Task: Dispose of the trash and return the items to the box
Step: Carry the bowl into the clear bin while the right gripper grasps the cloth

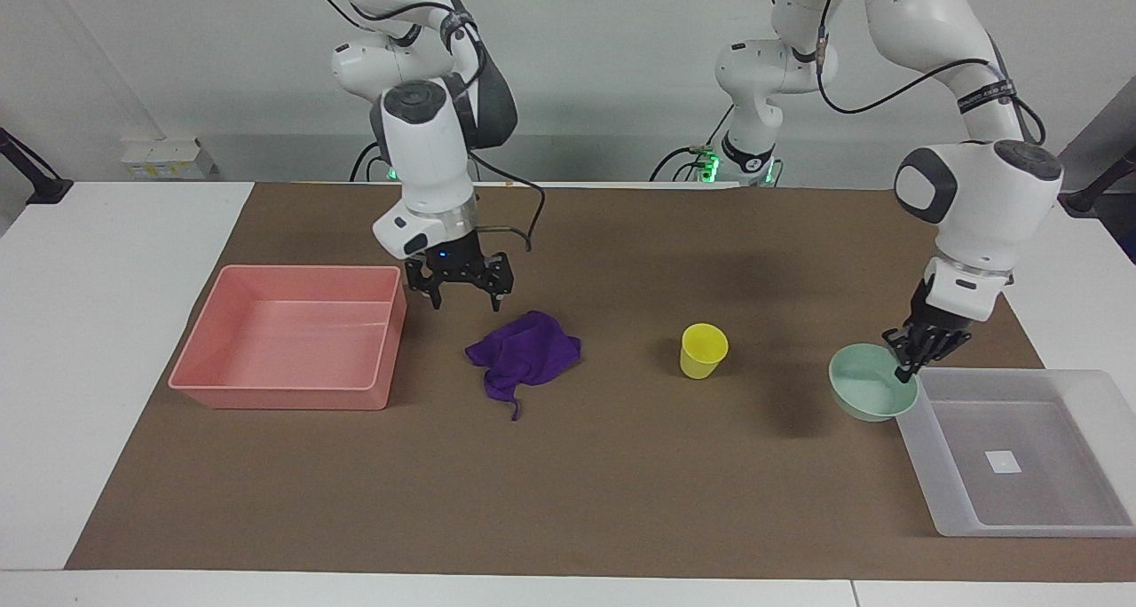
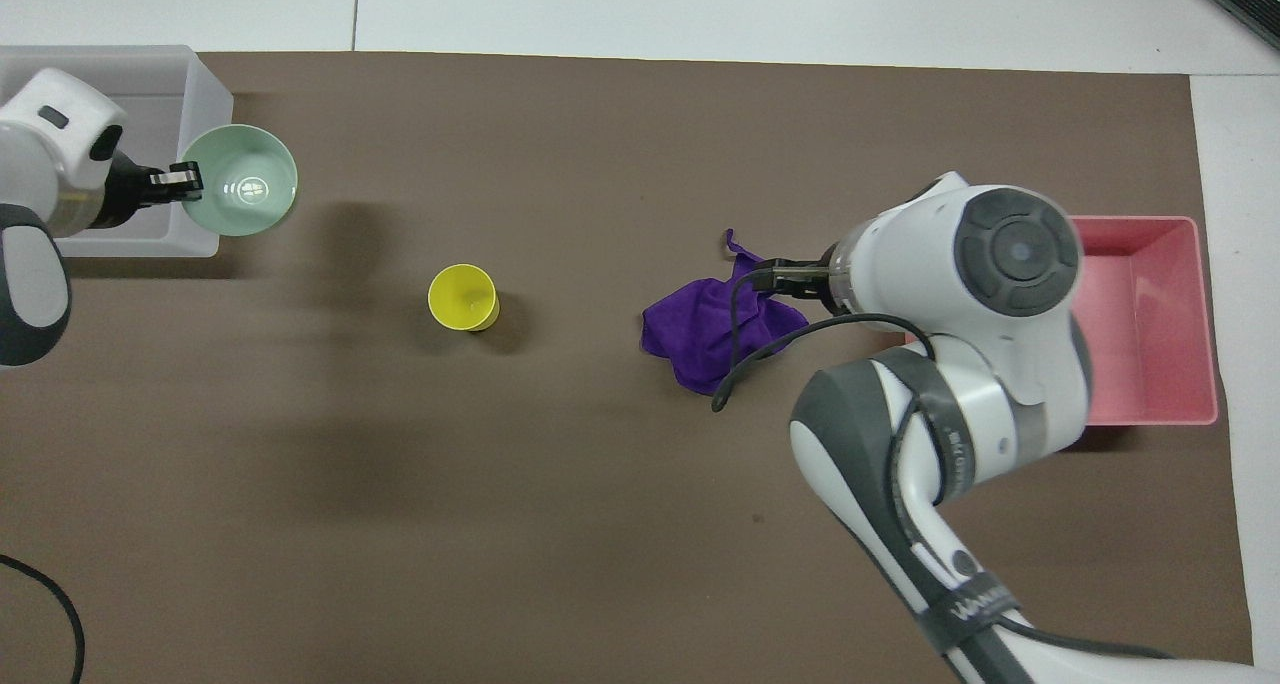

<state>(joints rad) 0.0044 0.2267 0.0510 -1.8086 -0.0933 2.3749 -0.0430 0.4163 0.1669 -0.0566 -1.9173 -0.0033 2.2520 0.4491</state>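
Observation:
My left gripper [image 1: 906, 367] is shut on the rim of the pale green bowl [image 1: 870, 396] and holds it tilted in the air, over the mat at the edge of the translucent box [image 1: 1047, 487]. In the overhead view the left gripper [image 2: 183, 182] and the bowl [image 2: 245, 179] sit at the box's corner [image 2: 120, 74]. The purple cloth [image 1: 525, 351] [image 2: 712, 332] lies crumpled mid-mat. My right gripper [image 1: 464, 298] [image 2: 775, 276] is open, high over the mat by the cloth's edge toward the pink tray. The yellow cup [image 1: 704, 350] [image 2: 463, 297] stands upright between cloth and box.
An empty pink tray [image 1: 284, 398] [image 2: 1150, 314] sits at the right arm's end of the mat, close to the right gripper. The box has a white sticker [image 1: 1004, 461] on its floor. The right arm's cable hangs over the cloth in the overhead view.

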